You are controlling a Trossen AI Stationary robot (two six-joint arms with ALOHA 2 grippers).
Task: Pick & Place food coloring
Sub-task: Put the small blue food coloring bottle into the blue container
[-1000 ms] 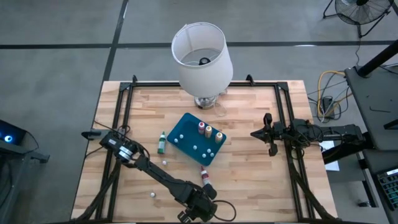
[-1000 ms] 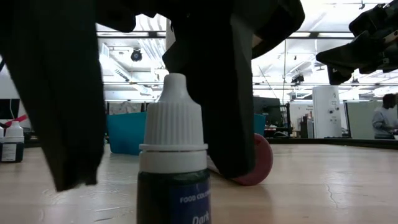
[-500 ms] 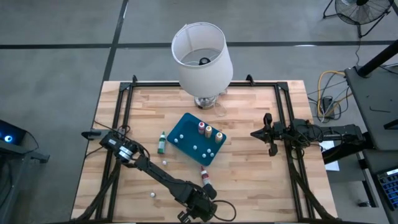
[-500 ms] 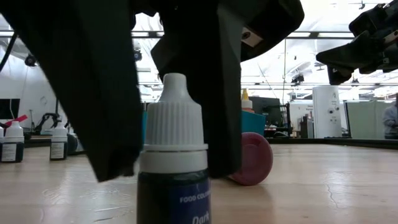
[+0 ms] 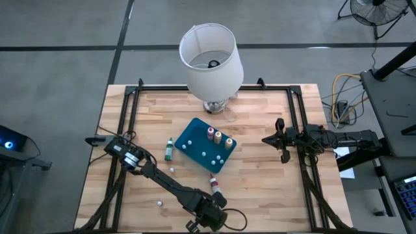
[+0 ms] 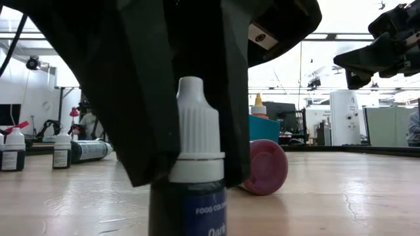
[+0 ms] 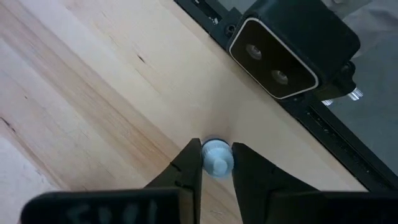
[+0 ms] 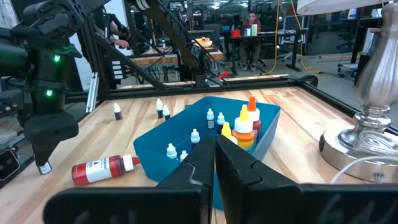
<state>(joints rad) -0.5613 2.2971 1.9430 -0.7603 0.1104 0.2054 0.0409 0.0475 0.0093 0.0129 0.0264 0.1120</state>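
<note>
A small dark food coloring bottle [image 6: 190, 210] with a white ribbed cap stands at the table's near edge, right in front of the low camera. My left gripper [image 7: 216, 155] comes down over it and is shut on its cap; in the high view the gripper [image 5: 207, 218] hides the bottle. Several more bottles stand in the teal tray [image 5: 195, 140]. A green bottle [image 5: 169, 149] lies on its side left of the tray, and a red one [image 5: 214, 185] lies near the tray's front corner. My right gripper [image 5: 264, 138] waits shut at the table's right side. My left gripper pinches the bottle's white cap [image 7: 217, 163] between its two fingers, one on either side. The fingers [image 6: 147, 131] slant down from above. The bottle stays nearly upright, leaning slightly; its base lies below the low view's edge.
A white-shaded lamp [image 5: 211, 58] stands at the table's far edge behind the tray. Small dark bottles with white caps [image 5: 172, 169] [image 5: 159, 203] stand on the wood. The low camera's black housing [image 7: 292, 53] sits on the table frame just beyond the held bottle.
My left gripper's fingers have closed in from either side onto the bottle's cap while the hand kept its place. The bottle has been nudged a little toward the table's right and leans slightly.
</note>
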